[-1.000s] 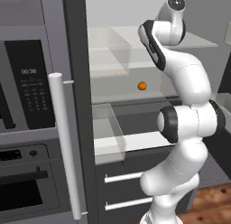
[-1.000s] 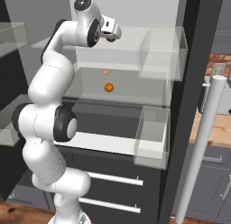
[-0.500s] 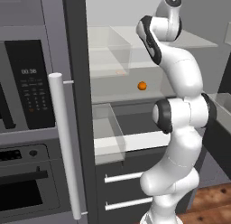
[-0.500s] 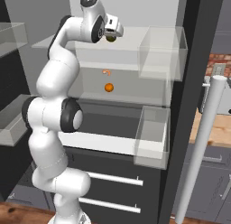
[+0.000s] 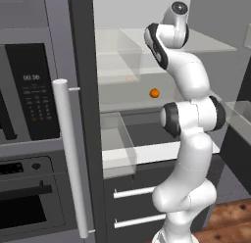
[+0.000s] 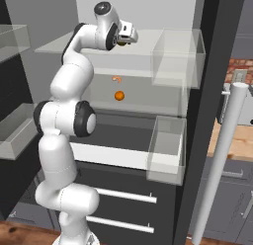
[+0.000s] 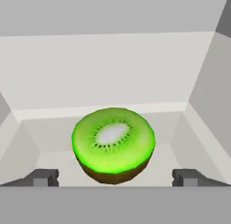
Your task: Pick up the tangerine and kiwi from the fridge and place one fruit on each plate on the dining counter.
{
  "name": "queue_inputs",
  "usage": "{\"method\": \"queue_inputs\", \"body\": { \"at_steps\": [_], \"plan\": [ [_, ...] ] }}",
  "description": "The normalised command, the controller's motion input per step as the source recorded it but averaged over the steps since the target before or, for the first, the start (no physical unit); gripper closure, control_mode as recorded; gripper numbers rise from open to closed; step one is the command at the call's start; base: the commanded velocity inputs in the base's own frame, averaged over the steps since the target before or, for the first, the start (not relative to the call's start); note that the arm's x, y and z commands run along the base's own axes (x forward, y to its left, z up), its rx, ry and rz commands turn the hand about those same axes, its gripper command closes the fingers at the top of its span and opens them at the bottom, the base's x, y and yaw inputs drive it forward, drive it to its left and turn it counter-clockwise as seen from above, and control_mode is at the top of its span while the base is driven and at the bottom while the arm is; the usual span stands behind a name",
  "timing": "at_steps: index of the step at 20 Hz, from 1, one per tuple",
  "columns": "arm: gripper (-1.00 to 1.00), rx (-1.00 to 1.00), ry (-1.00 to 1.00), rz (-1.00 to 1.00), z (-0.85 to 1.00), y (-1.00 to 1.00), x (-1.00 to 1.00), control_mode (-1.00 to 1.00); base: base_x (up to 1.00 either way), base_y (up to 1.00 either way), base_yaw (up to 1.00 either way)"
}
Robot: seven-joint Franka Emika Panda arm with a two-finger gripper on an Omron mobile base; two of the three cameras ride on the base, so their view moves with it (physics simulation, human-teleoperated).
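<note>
The halved kiwi [image 7: 113,145], bright green cut face with a pale core, ring of dark seeds and brown skin below, sits in the lower middle of the hand view on the white floor of a fridge shelf, turned toward the camera. The two dark finger tips rise at the bottom left and bottom right, one on each side of it and apart from it; the two-finger gripper [image 7: 115,178] is spread to its full width and has hold of nothing. That wide stance looks chosen so the fruit can pass between the fingers before they close.

In the right base view the gripper [image 6: 127,38] is at the upper middle of the frame, level with the upper glass shelf of the dark grey fridge [image 6: 217,66], the white arm bent high to reach it. The small round orange tangerine [image 6: 119,95] lies one shelf lower, near the frame's centre, well apart from the gripper; in the left base view it shows right of centre [image 5: 154,93]. Its place suggests it is left for a later trip. The long pale cylindrical door handle [image 5: 71,154] stands at the lower left of that view.
</note>
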Motion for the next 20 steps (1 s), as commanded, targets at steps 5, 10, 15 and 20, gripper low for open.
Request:
{"method": "queue_inputs", "body": {
  "at_steps": [5,10,15,20],
  "plan": [
    [-1.00,0.00,0.02,0.00,0.00,-0.02,0.35,-1.00,0.00,0.00,0.00],
    [-1.00,0.00,0.01,0.00,0.00,0.00,0.03,-1.00,0.00,0.00,0.00],
    [1.00,0.00,0.00,0.00,0.00,0.00,0.00,-1.00,0.00,0.00,0.00],
    [1.00,0.00,0.00,0.00,0.00,0.00,-0.16,-1.00,0.00,0.00,0.00]
  ]
}}
